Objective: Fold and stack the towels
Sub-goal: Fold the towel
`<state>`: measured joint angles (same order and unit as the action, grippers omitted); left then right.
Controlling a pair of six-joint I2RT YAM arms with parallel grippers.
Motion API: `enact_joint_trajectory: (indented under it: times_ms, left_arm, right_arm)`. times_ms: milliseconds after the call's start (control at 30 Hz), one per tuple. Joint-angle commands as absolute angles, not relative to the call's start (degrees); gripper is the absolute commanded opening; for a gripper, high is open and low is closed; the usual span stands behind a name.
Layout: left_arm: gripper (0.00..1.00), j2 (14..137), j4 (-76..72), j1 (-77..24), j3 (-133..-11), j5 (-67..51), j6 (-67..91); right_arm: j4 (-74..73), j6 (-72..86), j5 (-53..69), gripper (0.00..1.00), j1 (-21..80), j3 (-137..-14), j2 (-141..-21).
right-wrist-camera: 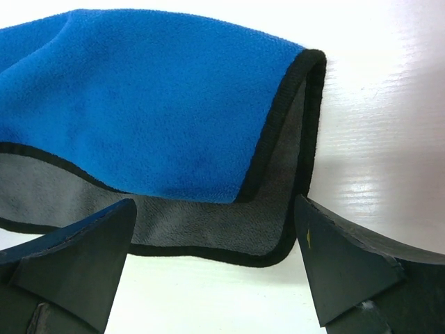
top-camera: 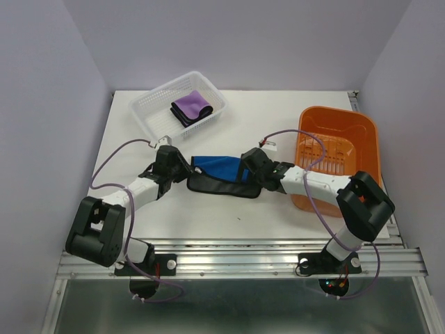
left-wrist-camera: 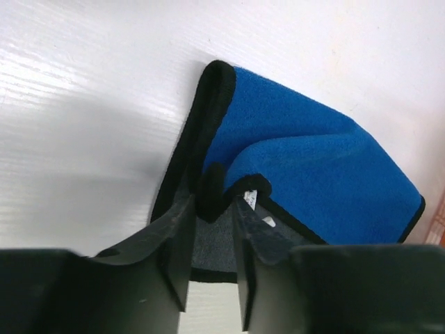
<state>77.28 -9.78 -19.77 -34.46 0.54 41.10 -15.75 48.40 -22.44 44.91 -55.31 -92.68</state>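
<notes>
Half-doubled at the centre of the counter [top-camera: 264, 118], the blue towel [top-camera: 217, 169] has its 9 o'clock black-edged corner pinched in the left tool [left-wrist-camera: 213, 203], while the right tool [right-wrist-camera: 214, 209], released wide, straddles its 3 o'clock edge, likely so both ends lift together for folding.

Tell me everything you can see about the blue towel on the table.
The blue towel is soft, fleecy cloth, bright blue on one face and gray on the other, with black edging. It lies partly folded in the middle of the white table, with the blue layer turned over so a gray strip shows along the near side. The left gripper pinches a raised fold of its edging at the left end. The right gripper is open astride the right end, not gripping.
</notes>
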Motion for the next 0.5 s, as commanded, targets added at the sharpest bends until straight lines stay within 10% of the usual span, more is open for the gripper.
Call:
enact_joint_trajectory:
  times_ms: [0,100,467]
  left_arm:
    - [0.31,78.5,-12.2,-19.7,-37.4,0.5,39.6]
    - [0.02,78.6,-12.3,-19.7,-37.6,0.3,39.6]
    - [0.0,75.5,-13.6,-19.7,-35.4,0.3,39.5]
  right_arm:
    - [-12.9,48.3,-22.3,1.0,44.3,-56.6,-93.3]
    - [-12.2,48.4,-21.8,0.97,44.2,-56.6,-93.7]
    - [-11.1,47.8,-21.7,0.77,43.9,-59.0,-97.2]
